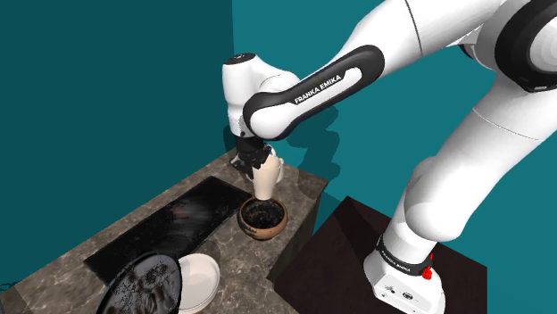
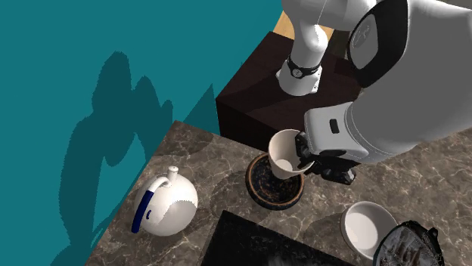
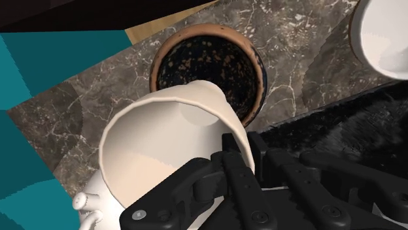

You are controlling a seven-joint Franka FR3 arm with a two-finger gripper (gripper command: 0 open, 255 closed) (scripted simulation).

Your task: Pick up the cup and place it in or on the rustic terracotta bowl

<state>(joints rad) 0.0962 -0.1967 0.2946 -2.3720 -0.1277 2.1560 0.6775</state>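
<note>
A cream cup hangs tilted just above a rustic terracotta bowl with a dark speckled inside. My gripper is shut on the cup's rim. In the second exterior view the cup shows its open mouth over the bowl, with the gripper at the cup's right side. In the wrist view the fingers clasp the wall of the cup, one inside and one outside. The bowl lies beyond the cup and looks empty.
On the marble counter lies a black cooktop. A white bowl and a dark plate stand nearer the camera. A white jug with a blue handle stands left of the terracotta bowl. The dark stand adjoins the counter.
</note>
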